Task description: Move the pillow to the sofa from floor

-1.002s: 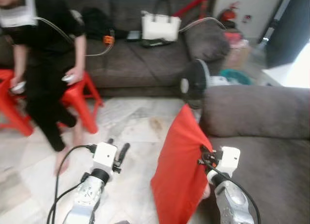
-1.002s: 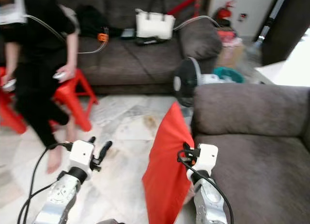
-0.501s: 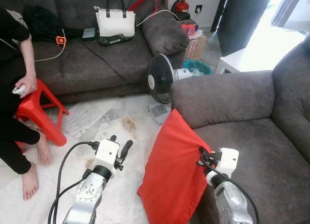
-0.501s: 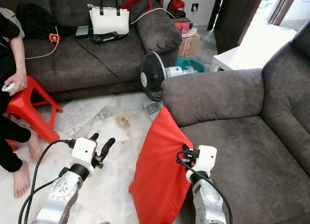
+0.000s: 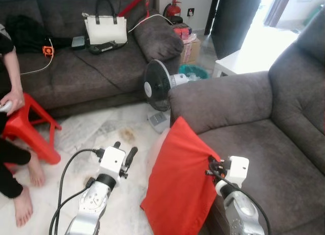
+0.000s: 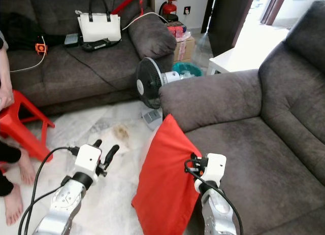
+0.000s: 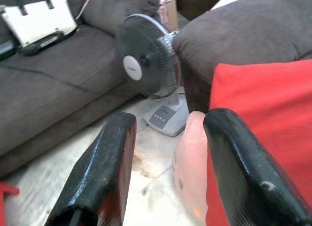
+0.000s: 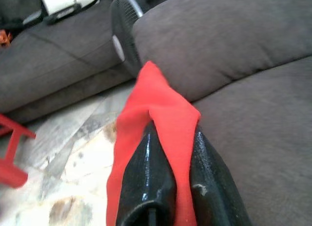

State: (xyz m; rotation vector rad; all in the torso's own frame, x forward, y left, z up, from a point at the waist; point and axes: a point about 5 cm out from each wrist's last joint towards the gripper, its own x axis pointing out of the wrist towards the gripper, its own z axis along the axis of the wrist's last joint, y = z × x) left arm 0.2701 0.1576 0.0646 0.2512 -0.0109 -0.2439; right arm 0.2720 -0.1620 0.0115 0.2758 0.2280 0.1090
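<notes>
A red pillow (image 5: 180, 179) hangs off the floor against the front edge of the grey sofa (image 5: 264, 143) on my right. My right gripper (image 8: 171, 160) is shut on the pillow's edge (image 8: 163, 109), the red cloth pinched between its two black fingers (image 8: 146, 172). The right wrist (image 5: 232, 170) sits just over the sofa seat's front edge. My left gripper (image 5: 124, 153) is held over the marble floor to the pillow's left, open with nothing between its fingers (image 7: 105, 162); the pillow (image 7: 263, 123) lies just beside it.
A standing fan (image 5: 157, 88) is on the floor by the sofa's armrest. A second grey sofa (image 5: 76, 72) at the back holds a white handbag (image 5: 104, 27). A person (image 5: 7, 93) sits at the left on a red stool (image 5: 33, 128). Marble floor (image 5: 91, 131) lies ahead.
The camera has swung right, so the near sofa now takes up more of the view and the person has slid to the left edge. Both grippers have swung along with it; the pillow stays held.
</notes>
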